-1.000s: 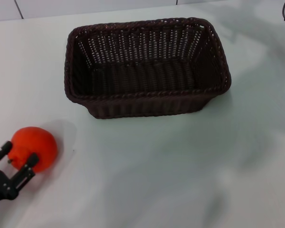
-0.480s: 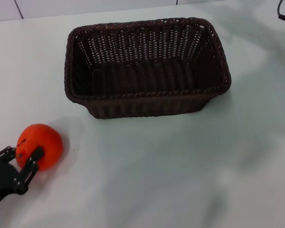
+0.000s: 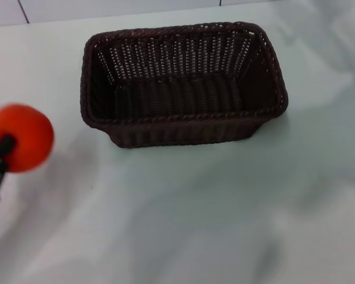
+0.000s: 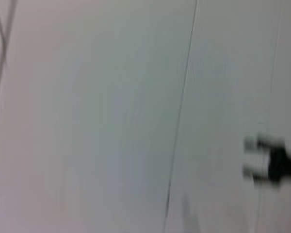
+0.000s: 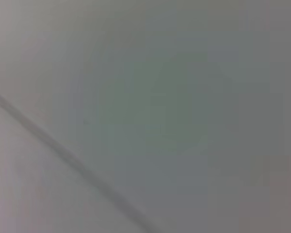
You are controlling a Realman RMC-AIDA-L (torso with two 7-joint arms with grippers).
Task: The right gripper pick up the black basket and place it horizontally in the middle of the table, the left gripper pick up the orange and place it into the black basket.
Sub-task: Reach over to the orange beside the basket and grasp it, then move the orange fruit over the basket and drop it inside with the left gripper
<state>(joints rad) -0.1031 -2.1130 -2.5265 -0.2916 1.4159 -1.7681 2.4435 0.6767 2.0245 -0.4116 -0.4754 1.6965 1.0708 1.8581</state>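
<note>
The black basket (image 3: 183, 86) stands upright and empty on the white table (image 3: 225, 207), its long side running left to right near the table's middle. The orange (image 3: 25, 135) is held in the air at the far left of the head view, to the left of the basket and level with its front wall. My left gripper (image 3: 7, 148) is shut on the orange; one black finger (image 3: 0, 152) shows across its front and the other is hidden behind the fruit. My right gripper is out of the head view.
A grey shadow lies on the table under the orange. The wrist views show mostly pale blurred surfaces with thin seams. A small blurred dark shape (image 4: 274, 162) sits in the left wrist view; it is my right gripper.
My left gripper has lifted the orange off the table, up and to the left. The dark cable at the top right edge has left the view. The basket has not moved.
</note>
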